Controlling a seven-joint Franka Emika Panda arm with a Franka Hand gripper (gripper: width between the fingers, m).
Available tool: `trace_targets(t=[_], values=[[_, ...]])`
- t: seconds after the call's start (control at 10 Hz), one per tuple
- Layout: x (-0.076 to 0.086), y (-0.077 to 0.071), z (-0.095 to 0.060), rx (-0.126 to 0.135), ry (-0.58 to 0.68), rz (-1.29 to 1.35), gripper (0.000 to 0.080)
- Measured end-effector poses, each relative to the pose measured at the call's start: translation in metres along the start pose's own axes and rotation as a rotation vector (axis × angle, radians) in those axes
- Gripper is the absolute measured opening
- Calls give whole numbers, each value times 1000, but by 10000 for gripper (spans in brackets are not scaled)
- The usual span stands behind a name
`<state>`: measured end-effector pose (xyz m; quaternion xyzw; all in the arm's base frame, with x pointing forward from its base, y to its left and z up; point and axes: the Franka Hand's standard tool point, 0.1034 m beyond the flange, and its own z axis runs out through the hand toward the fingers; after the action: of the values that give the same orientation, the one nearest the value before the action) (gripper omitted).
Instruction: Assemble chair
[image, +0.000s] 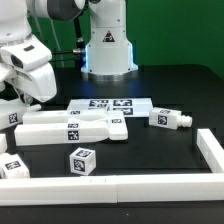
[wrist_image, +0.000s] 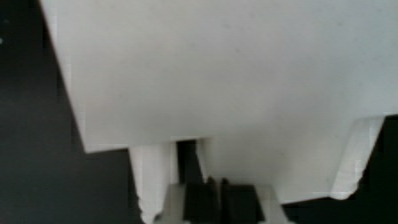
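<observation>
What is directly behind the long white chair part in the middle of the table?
The flat marker board lies behind the long part, with its tags showing. Whether the two touch or overlap cannot be seen, because the part hides the board's near edge.

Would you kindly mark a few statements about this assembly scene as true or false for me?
1. The table is black. True.
2. The gripper stands wide open. False: its fingers are closed together in the wrist view.
3. A small tagged block stands on its own, apart from the long pieces. True.
4. The peg-like piece is stacked on the marker board. False: it lies on the table, to the exterior view's right of that board.
</observation>
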<state>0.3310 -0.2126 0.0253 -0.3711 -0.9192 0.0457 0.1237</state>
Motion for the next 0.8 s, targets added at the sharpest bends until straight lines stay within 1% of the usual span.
trace_targets(t=[0.3,0.4,0.5,0.6,0.7,0.8], values=[[0,-1,-1,0,2,1,7],[-2,-5,-7,0,1,10,132],[-3,-8,-11,-1,-1,12,132],[-3,-14,-16,1,6,0,309],[-3,-16,-19,0,5,7,309],[-2,-16,-17,1,8,9,560]])
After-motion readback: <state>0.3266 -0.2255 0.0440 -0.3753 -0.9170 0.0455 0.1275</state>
